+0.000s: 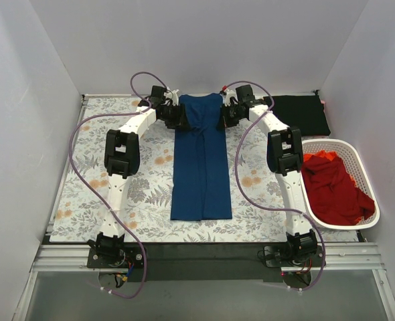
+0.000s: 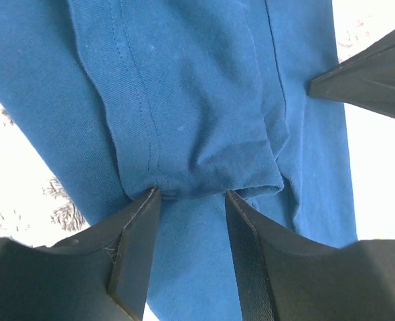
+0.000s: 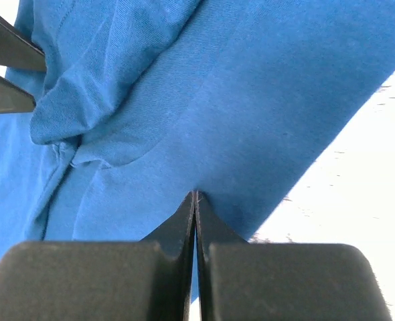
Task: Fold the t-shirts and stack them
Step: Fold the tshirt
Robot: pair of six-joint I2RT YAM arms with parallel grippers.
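The white basket [image 1: 367, 175] at the near right holds red t-shirts [image 1: 335, 190]. The blue t-shirt [image 1: 201, 167] lies as a long strip mid-table on the floral cover [image 1: 144, 200]. At its far end, the left gripper [image 2: 189, 194] stands with fingers apart, apparently straddling a bunched fold. The right gripper [image 3: 195, 195] is pinched on the shirt's edge. The black t-shirt [image 1: 301, 115] lies folded at the far right.

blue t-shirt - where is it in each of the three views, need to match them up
Top external: the blue t-shirt lies as a long strip down the middle of the floral table cover.
Left wrist: it fills most of the frame, top to bottom.
Right wrist: it fills the left and centre.
Shared landmark: that cover, washed out pale at each wrist view's edges.
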